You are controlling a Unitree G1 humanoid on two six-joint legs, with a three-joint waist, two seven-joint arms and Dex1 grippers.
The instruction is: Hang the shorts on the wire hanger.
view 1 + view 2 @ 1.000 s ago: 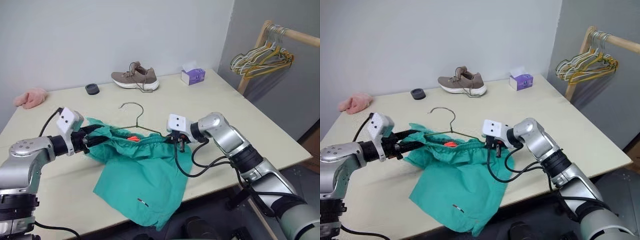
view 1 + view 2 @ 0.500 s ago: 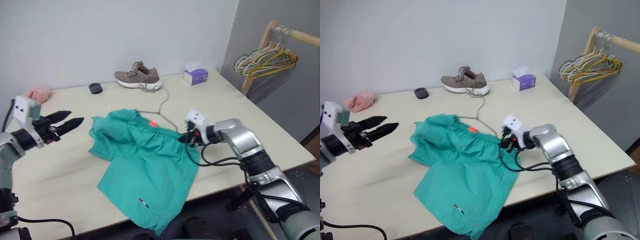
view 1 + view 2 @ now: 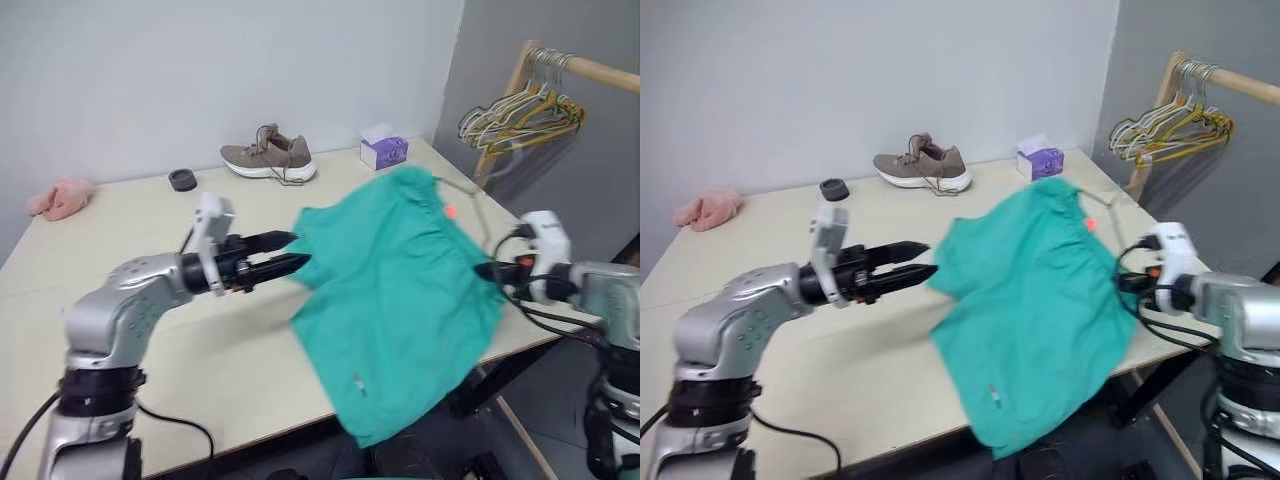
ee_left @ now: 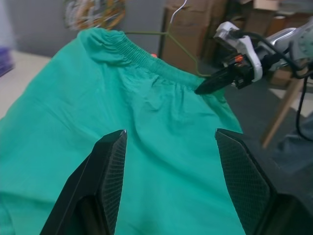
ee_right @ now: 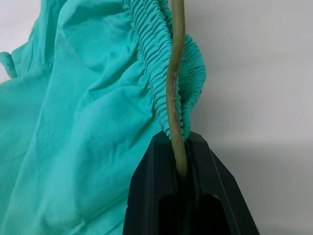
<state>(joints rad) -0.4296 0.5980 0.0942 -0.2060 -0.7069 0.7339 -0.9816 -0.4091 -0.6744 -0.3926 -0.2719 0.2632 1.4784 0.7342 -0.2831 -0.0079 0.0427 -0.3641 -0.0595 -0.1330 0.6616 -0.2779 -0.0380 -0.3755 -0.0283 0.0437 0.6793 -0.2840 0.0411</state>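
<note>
Head views: teal shorts (image 3: 400, 290) lifted off the table (image 3: 120, 400), spread as a sheet over the table's right front edge. Elastic waistband up and toward the far right, leg hems hanging down toward the near edge, so the long axis runs from upper right down to lower left. Small orange tag (image 3: 449, 211) near the waistband, tiny white mark (image 3: 357, 379) near the lower hem. Wire hanger (image 3: 478, 205) mostly hidden by fabric; a thin stretch of wire shows past the waistband on the right, hook blurred. Right gripper (image 3: 483, 271) at the shorts' right edge, fingers together. Left gripper (image 3: 283, 252) reaches in level from the left, fingers apart, tips just at the shorts' left edge; contact can't be told. Far side of the table: brown sneaker (image 3: 269, 160), purple tissue box (image 3: 384, 151), black tape roll (image 3: 183, 179), pink fluffy cloth (image 3: 60, 197). Wooden rack (image 3: 560, 65) at right carries the bunched white and yellow hangers (image 3: 520, 115).

Left wrist view: the left gripper's two black fingers (image 4: 105, 171) stand wide apart, nothing between them, shorts spread just beyond. Gathered waistband runs across the top, hanger wire along it with the hook curving above. Right gripper pinches at the waistband's far end.

Right wrist view: right gripper clamped on the olive hanger wire, which runs straight out from between the fingers. Bunched waistband wraps the wire right at the fingertips, fabric falls away to one side.
</note>
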